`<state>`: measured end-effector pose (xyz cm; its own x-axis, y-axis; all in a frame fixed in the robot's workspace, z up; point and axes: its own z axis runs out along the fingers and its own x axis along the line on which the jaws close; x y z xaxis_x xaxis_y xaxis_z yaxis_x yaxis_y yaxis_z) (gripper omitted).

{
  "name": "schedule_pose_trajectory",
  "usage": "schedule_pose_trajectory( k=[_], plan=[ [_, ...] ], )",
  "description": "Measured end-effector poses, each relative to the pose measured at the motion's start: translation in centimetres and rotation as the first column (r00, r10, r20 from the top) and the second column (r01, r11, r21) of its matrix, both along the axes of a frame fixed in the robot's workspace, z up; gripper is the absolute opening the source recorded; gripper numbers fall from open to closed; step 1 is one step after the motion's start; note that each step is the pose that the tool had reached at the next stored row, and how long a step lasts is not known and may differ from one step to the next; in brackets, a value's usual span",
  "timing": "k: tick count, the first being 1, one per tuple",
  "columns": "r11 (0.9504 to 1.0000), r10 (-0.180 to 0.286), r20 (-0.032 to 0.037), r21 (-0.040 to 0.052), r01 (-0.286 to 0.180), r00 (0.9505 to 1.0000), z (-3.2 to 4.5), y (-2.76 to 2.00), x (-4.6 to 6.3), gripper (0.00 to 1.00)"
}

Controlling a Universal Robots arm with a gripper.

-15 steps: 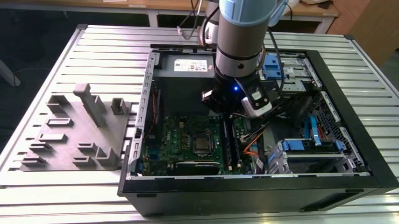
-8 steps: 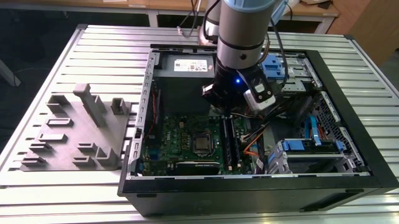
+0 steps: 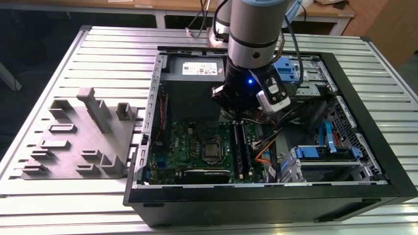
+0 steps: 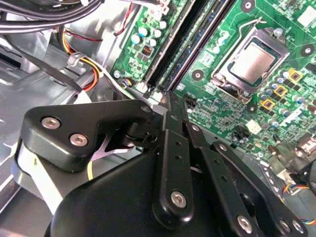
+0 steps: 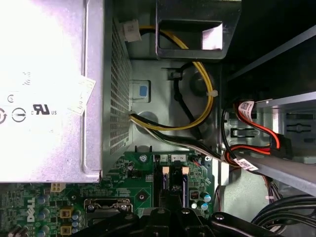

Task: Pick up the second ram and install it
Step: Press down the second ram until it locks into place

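Observation:
My gripper (image 3: 243, 116) hangs inside the open computer case (image 3: 365, 161), just above the far end of the motherboard's (image 3: 189, 147) long memory slots (image 3: 240, 147). In the second wrist view the two black fingers (image 4: 173, 148) meet at a point, so the gripper (image 4: 169, 101) is shut, with nothing showing between the tips. They point at the end of two long dark strips (image 4: 185, 42) lying side by side in the slots. I cannot tell whether one of these strips is the second ram. The first wrist view shows the gripper (image 5: 170, 210) over the slot clips (image 5: 174, 171).
The processor socket (image 4: 249, 61) lies beside the slots. A power supply (image 5: 49, 89) and bundled yellow, red and black cables (image 5: 197, 98) fill the case's far end. Blue drive bays (image 3: 323, 152) sit at the exterior view's right. A grey fixture (image 3: 85, 142) stands on the slatted table at the left.

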<state>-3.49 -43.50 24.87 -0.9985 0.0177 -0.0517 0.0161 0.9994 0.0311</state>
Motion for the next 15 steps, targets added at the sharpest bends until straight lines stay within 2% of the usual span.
schedule_pose_trajectory(
  k=[3, 6, 10, 15],
  plan=[
    [1.0000, 0.000, -0.0002, -0.0006, 0.000, 1.0000, 0.02, -0.04, 0.0, 0.07],
    [1.0000, 0.000, -0.0001, -0.0006, 0.000, 1.0000, 0.01, -0.30, 0.0, 0.07],
    [1.0000, 0.000, -0.0001, -0.0006, 0.000, 1.0000, 0.01, -0.98, 0.0, 0.07],
    [1.0000, 0.000, -0.0001, -0.0006, 0.000, 1.0000, 0.01, -2.08, 0.0, 0.07]
  ],
)
